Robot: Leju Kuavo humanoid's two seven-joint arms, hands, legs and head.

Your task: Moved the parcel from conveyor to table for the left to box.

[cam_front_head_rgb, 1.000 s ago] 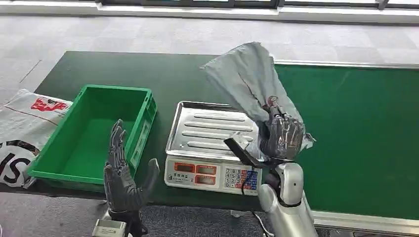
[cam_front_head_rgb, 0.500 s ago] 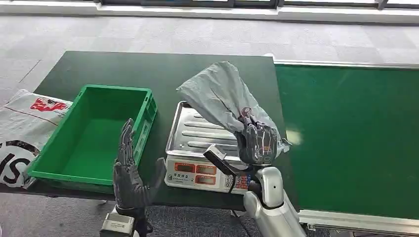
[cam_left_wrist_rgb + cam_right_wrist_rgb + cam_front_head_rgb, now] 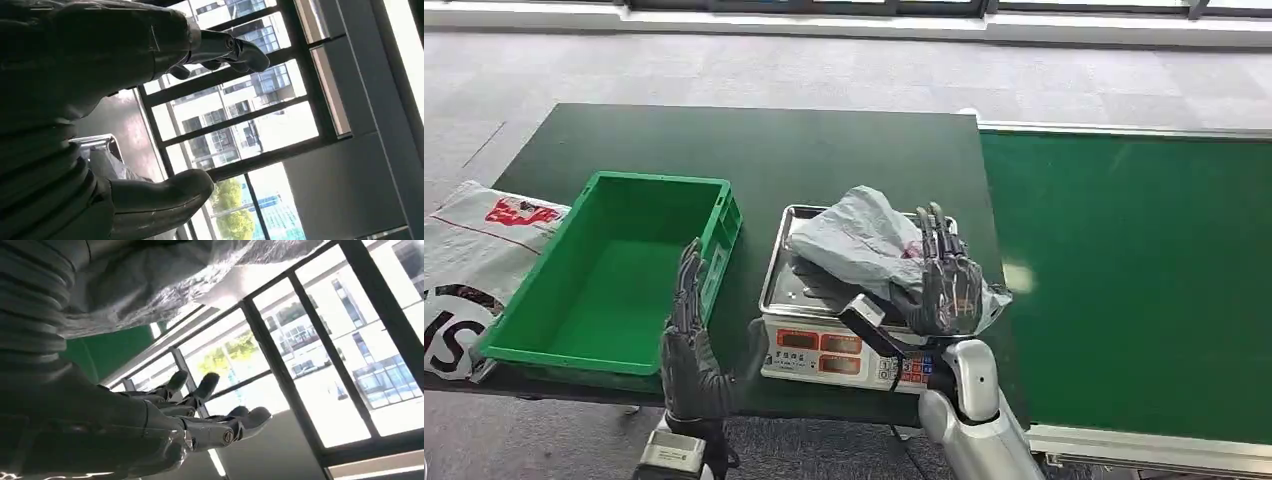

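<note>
one parcel down, and the handover is where it could slip.
the crumpled grey plastic parcel (image 3: 856, 243) lies on the ribbed steel pan of the weighing scale (image 3: 796, 283) on the dark green worktop (image 3: 724, 140), and one corner spills past the pan's edge toward the green conveyor belt (image 3: 1124, 270). my right hand (image 3: 946, 280) is spread flat against that corner, fingers straight, gripping nothing. if i pull it away carelessly, the slack film could catch and drag off the scale. my left hand (image 3: 692, 350) hovers open beside the empty green plastic crate (image 3: 554, 345); a loose, slippery bag may sag or snag the crate's rim.
</note>
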